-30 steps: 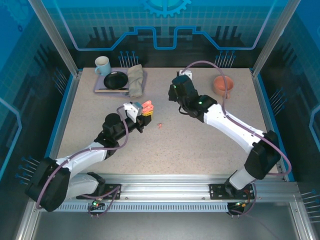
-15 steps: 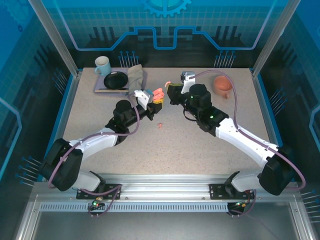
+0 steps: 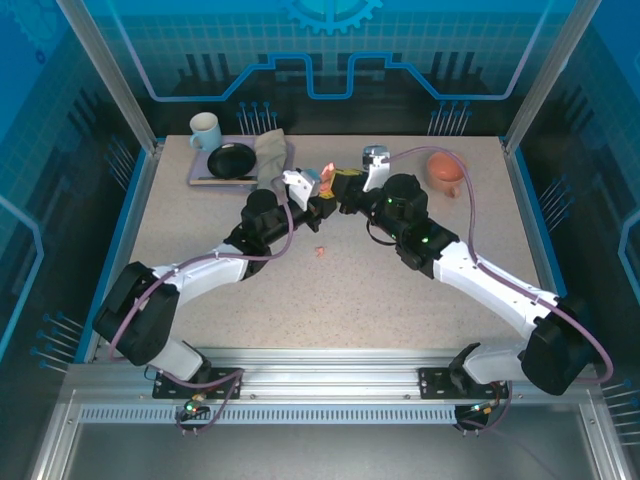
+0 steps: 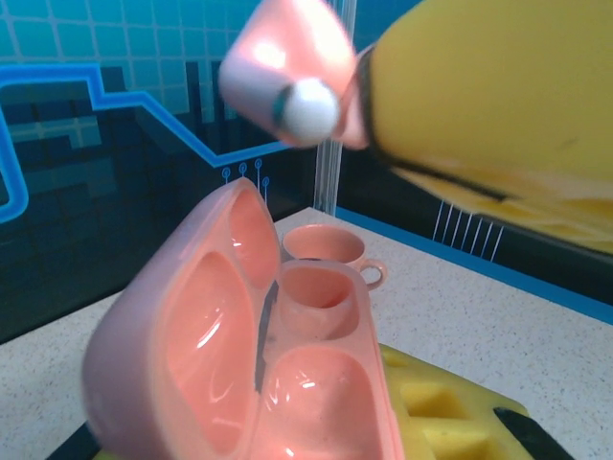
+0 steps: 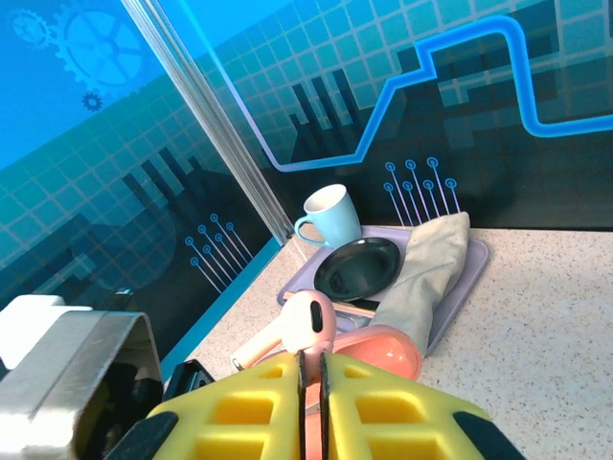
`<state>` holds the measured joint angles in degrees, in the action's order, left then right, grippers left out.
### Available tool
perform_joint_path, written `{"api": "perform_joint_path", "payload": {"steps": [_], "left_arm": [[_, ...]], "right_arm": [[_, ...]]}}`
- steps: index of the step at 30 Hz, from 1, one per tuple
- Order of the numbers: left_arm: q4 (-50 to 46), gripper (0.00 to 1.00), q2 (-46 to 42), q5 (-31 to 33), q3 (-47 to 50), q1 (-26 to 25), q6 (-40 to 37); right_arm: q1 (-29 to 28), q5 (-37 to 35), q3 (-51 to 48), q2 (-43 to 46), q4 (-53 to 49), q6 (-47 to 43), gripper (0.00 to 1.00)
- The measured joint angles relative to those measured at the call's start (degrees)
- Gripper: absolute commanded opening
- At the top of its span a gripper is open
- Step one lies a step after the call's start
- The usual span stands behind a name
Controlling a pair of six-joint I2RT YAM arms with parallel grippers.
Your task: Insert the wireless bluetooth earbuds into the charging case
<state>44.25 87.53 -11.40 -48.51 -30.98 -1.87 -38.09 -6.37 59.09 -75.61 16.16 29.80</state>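
My left gripper [image 3: 317,199] is shut on the open salmon-pink charging case [image 3: 326,180], held up above the back middle of the table. In the left wrist view the charging case [image 4: 254,355] shows empty wells, its lid swung to the left. My right gripper [image 3: 345,187] faces it, shut on a salmon-pink earbud. That earbud [image 4: 292,72] hangs just above the case, apart from it. In the right wrist view the earbud [image 5: 308,324] pokes up between the yellow pads [image 5: 402,412], with the charging case [image 5: 388,353] right behind. Another pink earbud [image 3: 320,251] lies on the table.
At the back left a lilac tray [image 3: 200,178] carries a pale blue mug [image 3: 205,130], a black plate [image 3: 232,160] and a folded cloth [image 3: 271,160]. A pink cup [image 3: 445,170] stands at the back right. Glass walls close the table's back and sides.
The left arm has swung toward the back middle. The left carried the case up and right; the right lifted the earbud until it hangs just over the case.
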Motion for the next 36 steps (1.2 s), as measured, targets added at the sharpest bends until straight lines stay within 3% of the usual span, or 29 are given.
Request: {"api": "perform_joint_path", "payload": {"steps": [10,36], "left_arm": [[-1.6,0.0,0.3,0.2,-1.1,0.0,0.0],[-3.5,0.0,0.3,-2.6,-1.2,0.0,0.4]], "right_arm": [[0.3,0.3,-1.2,3.0,-1.9,-1.6,0.07],[0.6,2.8,-3.2,0.6,-3.8,-3.8,0.03]]}}
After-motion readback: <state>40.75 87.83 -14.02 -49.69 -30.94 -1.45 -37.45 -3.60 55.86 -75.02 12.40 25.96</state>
